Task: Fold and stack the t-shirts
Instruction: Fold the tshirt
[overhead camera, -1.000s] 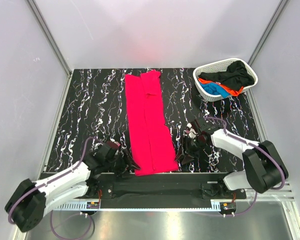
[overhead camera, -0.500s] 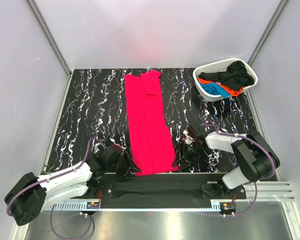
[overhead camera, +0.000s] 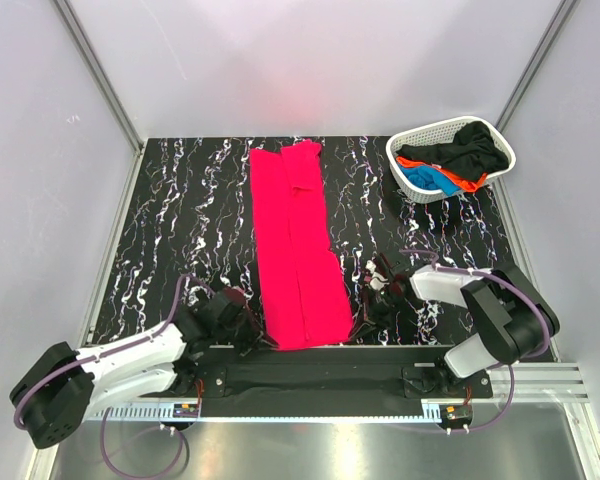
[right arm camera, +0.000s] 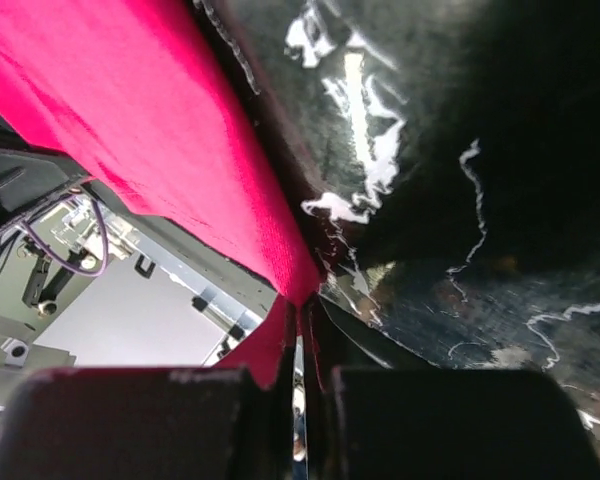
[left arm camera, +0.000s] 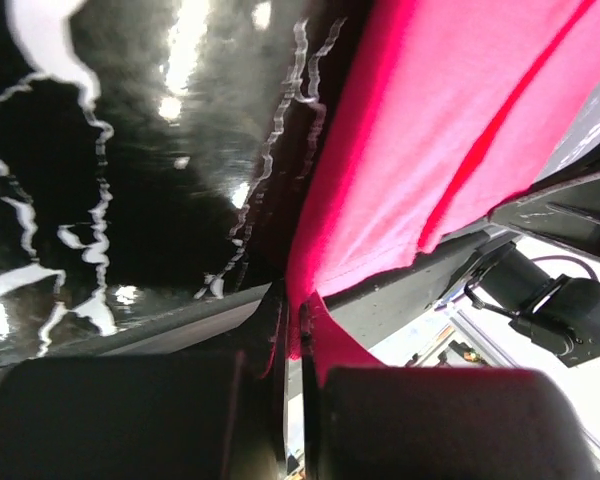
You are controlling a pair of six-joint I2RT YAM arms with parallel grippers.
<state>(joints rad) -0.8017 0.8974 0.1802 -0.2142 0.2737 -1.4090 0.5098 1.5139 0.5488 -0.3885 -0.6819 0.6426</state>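
The left gripper (left arm camera: pixel 293 345) and the right gripper (right arm camera: pixel 298 345) are each clamped on a near corner of the red t-shirt (overhead camera: pixel 295 240), which lies as a long strip on the table (overhead camera: pixel 180 220).

Robot arms: two, the left arm (overhead camera: pixel 130 355) and the right arm (overhead camera: pixel 460 288).
Grippers: two, the left gripper (overhead camera: pixel 258 335) and the right gripper (overhead camera: pixel 363 312).
Shirts laid out flat: one, the pinkish-red t-shirt (overhead camera: pixel 295 240).
Baskets: one, the white lattice basket (overhead camera: pixel 408 183).
Garments in the basket: three colours show, one black garment (overhead camera: pixel 467 148), one blue garment (overhead camera: pixel 429 179) and one orange garment (overhead camera: pixel 465 185); any beneath are hidden.
Tables: one, the black marbled table (overhead camera: pixel 190 220).
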